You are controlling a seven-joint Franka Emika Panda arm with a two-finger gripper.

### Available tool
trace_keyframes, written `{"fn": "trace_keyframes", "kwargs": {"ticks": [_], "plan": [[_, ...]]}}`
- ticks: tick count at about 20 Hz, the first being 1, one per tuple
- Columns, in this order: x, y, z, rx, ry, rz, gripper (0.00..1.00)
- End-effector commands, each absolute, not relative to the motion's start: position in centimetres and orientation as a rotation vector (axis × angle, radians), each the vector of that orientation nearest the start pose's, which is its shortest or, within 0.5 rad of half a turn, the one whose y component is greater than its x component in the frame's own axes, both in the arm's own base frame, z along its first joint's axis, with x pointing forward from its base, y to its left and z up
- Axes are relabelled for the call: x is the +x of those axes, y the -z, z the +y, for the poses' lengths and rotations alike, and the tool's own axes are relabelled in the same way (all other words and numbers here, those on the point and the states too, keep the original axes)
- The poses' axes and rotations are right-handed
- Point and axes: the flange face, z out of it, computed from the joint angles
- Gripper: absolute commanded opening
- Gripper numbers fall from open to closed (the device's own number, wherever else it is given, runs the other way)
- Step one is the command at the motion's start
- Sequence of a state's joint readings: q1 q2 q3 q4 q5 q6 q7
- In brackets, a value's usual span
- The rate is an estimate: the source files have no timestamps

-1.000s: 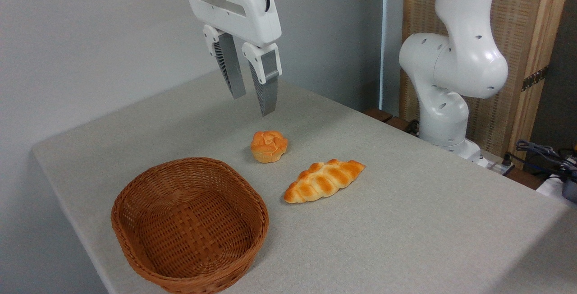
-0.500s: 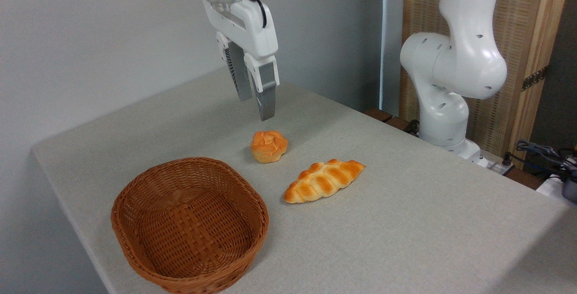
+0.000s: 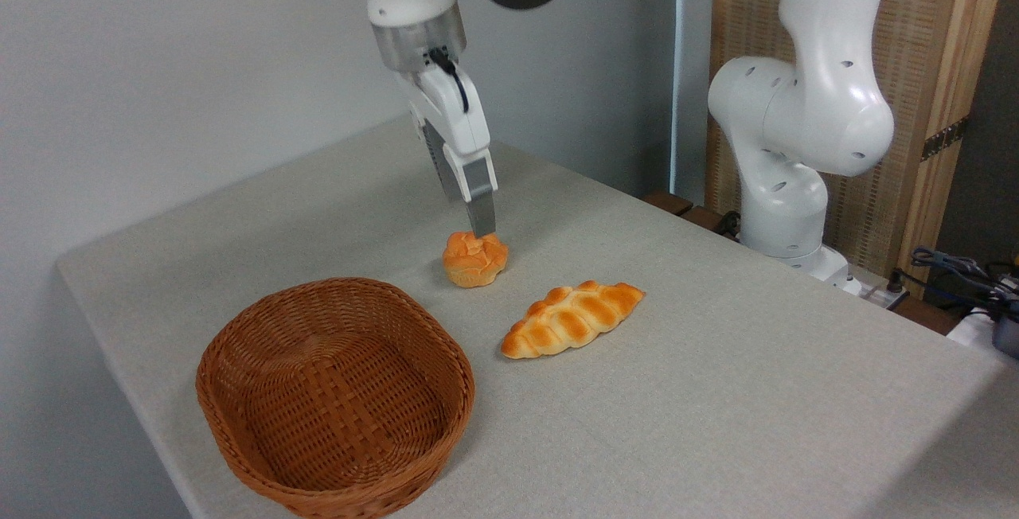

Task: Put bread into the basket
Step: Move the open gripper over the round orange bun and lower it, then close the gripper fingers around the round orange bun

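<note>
Claw (image 3: 480, 226) edge-on, opening unclear, fingertip at bread (image 3: 474, 259) top.

The end effector (image 3: 478, 226) is seen edge-on above the bread (image 3: 474, 259), so one finger partly hides the other and the gap between its jaws cannot be judged. Below the basket (image 3: 335, 396), the worktop (image 3: 716, 392) runs off the picture's edge.
</note>
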State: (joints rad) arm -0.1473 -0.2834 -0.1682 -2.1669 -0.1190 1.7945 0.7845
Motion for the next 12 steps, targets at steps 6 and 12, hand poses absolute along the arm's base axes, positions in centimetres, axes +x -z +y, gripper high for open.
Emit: {"fn": "trace_keyframes", "kwargs": {"ticks": [6, 12], "plan": [[40.6, -44.7, -18.3, -2.712, -0.071, 1.7, 1.0], [40.5, -44.6, -19.3, -2.818, -0.015, 1.687, 1.0]]}}
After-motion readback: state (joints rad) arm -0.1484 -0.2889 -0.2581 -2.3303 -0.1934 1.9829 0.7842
